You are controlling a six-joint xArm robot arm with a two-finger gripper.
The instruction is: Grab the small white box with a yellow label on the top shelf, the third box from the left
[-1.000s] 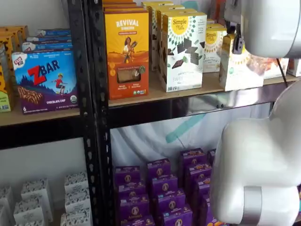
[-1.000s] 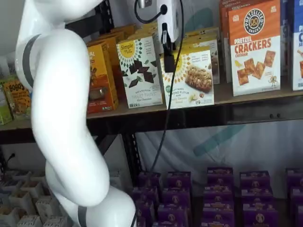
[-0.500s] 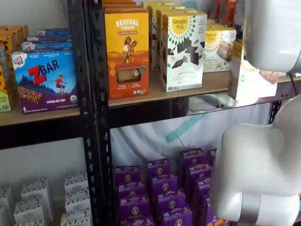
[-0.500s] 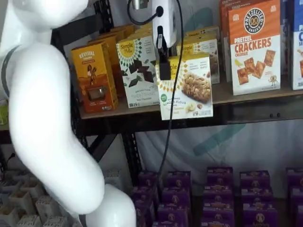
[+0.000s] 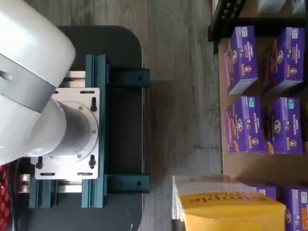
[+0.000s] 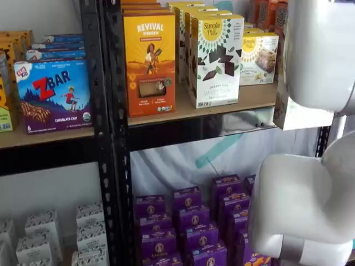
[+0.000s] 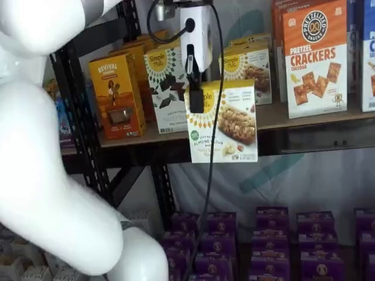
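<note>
The small white box [image 7: 222, 121] is held clear of the top shelf [image 7: 304, 114], in front of its black front edge, clamped at its upper left corner by the black fingers of the end effector [image 7: 195, 96]. On its face a yellow sunburst, a picture of a nut bar and the words "ALMOND FLOUR" can be read. In a shelf view only its lower white part [image 6: 299, 115] is seen below the white arm. In the wrist view its yellow and white top [image 5: 226, 204] is seen, with lettering too blurred to read.

Left on the shelf are an orange "REVIVAL" box [image 6: 149, 64], a taller white "Simple Mills" box with dark chocolate squares [image 6: 216, 60], a second short "Simple Mills" box [image 7: 248, 69] and an orange "PRETZEL CRACKERS CHEDDAR" box [image 7: 314, 58]. A blue "ZBAR CHOCOLATE CHIP" box [image 6: 53, 95] stands in the neighbouring bay. Purple boxes [image 6: 188, 221] fill the shelf below.
</note>
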